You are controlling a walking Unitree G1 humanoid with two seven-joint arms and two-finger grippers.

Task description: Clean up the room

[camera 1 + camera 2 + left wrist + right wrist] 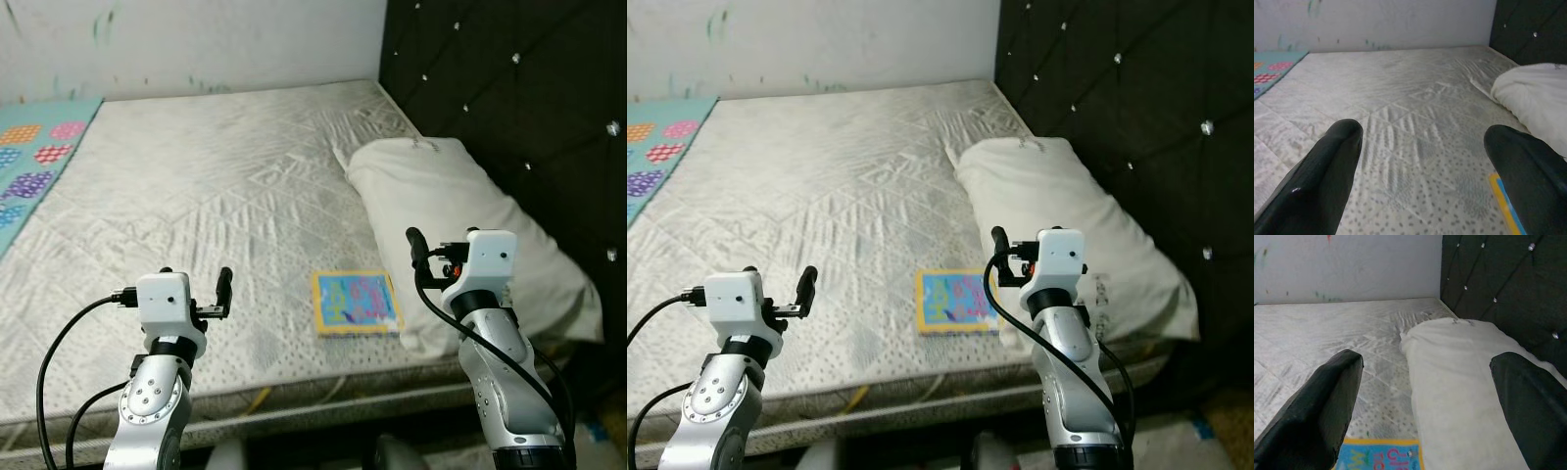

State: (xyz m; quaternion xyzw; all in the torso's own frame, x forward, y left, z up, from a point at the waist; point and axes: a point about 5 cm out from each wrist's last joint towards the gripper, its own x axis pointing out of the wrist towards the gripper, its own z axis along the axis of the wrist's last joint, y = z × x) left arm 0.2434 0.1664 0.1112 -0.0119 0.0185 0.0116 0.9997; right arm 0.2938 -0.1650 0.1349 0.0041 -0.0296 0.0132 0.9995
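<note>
A small colourful book (357,303) with a yellow border lies flat on the mattress (216,186), near the front edge of the bed. Its right side is just beside the white pillow (460,225), maybe touching it. The pillow lies along the dark padded headboard (519,88), which has small shiny studs.

The right gripper (1425,396) hangs above the front edge of the bed, over the place where the book and the pillow meet. Its two black fingers (1317,406) are spread wide apart and hold nothing. The left gripper (1425,171) is raised over the mattress, to the left of the book and apart from it. Its fingers (1322,171) are also spread wide with nothing between them, and a yellow corner of the book is visible near one finger.

At the far left side of the bed lies a turquoise mat (39,157) with coloured circles. Behind the bed is a pale wall (196,39) with some small paint marks.
</note>
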